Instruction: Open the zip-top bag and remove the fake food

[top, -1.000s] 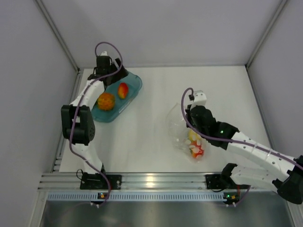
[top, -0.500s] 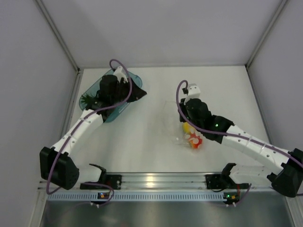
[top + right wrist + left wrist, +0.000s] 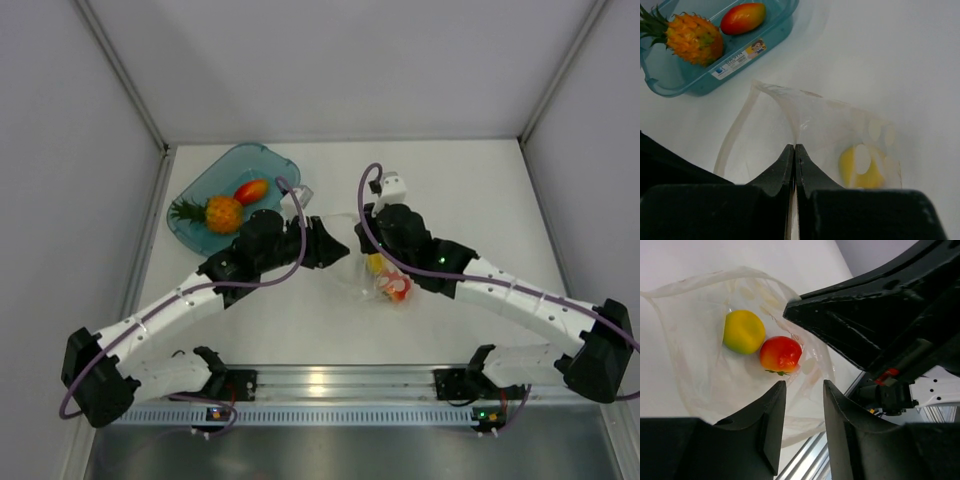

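Pose: both extended inward | left pincer (image 3: 804, 390): narrow gap, empty | right pincer (image 3: 794, 150): pinching zip-top bag (image 3: 830, 120)

White table (image 3: 470, 190): teal tray (image 3: 213, 180), zip-top bag (image 3: 350, 282)
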You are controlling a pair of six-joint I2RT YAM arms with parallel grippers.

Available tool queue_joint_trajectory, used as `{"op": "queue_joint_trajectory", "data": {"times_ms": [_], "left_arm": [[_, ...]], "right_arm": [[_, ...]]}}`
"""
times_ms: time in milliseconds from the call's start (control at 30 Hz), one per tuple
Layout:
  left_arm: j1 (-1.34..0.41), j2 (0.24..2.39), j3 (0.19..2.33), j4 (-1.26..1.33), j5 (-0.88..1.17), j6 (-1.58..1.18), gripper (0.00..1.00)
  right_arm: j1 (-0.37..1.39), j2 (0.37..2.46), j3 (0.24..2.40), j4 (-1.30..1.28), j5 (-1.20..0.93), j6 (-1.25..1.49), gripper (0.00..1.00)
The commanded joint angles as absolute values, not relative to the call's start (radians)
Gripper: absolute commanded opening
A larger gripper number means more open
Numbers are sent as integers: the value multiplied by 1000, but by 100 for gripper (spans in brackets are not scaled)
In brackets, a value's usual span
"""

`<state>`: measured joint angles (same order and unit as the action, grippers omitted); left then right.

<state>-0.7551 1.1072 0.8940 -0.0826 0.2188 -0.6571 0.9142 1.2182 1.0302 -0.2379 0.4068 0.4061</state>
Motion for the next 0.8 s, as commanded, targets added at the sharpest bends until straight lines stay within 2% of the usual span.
{"op": "queue_joint_trajectory", "data": {"times_ms": [0,267,467,767], "left_arm": [[-778,1118,853,43,155,-681,40],[-819,1224,822,176,210,-658,35],[-842,1259,761,278,307,-577,24],[-844,1312,678,324,569,-411,26]], "right_arm": [[940,1210,1088,-160,403,437,0],[962,1178,1071,-127,403,476,0],[960,1170,1085,-153,422,476,0],[956,1124,1066,-163,433,460,0]]}}
